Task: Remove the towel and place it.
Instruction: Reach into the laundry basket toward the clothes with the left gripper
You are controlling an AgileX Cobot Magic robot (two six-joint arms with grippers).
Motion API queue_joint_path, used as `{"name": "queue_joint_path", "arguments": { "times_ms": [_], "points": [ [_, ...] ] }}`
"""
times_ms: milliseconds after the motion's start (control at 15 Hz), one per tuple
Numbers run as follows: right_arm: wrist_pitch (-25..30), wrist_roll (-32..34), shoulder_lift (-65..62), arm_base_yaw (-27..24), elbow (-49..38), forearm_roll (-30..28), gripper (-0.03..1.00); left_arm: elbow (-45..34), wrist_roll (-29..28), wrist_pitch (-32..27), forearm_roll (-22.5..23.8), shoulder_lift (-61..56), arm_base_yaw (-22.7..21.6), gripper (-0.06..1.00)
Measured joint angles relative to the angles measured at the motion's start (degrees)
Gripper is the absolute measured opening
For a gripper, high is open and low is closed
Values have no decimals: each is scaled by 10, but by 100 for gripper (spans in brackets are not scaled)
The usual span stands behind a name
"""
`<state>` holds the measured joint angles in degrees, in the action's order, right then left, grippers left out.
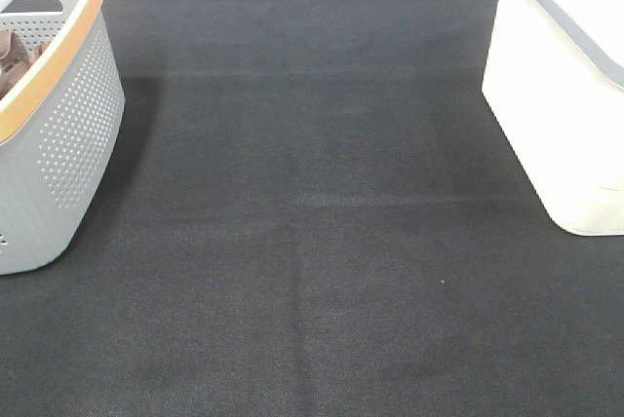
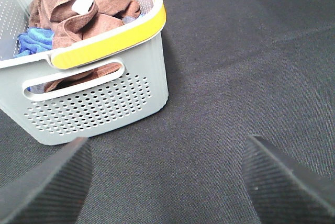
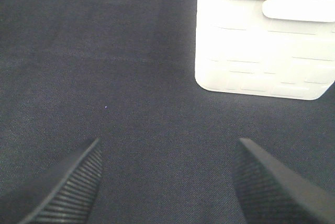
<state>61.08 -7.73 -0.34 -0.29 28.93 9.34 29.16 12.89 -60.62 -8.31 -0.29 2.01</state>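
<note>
The black mat [image 1: 312, 271] stretches between two containers, I'd guess as working ground. The white bin [image 1: 561, 115] stands at the right, likely the drop spot. The grey basket [image 1: 58, 134] sits at the left, and the towel [image 2: 78, 17] lies crumpled inside it over a blue cloth [image 2: 32, 42], white tag [image 2: 82, 5] up. The left gripper [image 2: 167, 148] hangs beside the basket, spread wide and empty, seemingly ready to reach in. The right gripper [image 3: 168, 148], also spread, faces the bin.

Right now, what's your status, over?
Left gripper open, right gripper open, both empty. Towel crumpled in grey basket. Blue cloth beside it, might tag along.
</note>
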Motion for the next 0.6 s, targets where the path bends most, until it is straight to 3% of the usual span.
{"name": "queue_joint_path", "arguments": {
  "times_ms": [600],
  "points": [
    [0, 0, 0, 0, 0, 0, 67, 0, 0, 0, 0, 0, 0, 76]
  ]
}}
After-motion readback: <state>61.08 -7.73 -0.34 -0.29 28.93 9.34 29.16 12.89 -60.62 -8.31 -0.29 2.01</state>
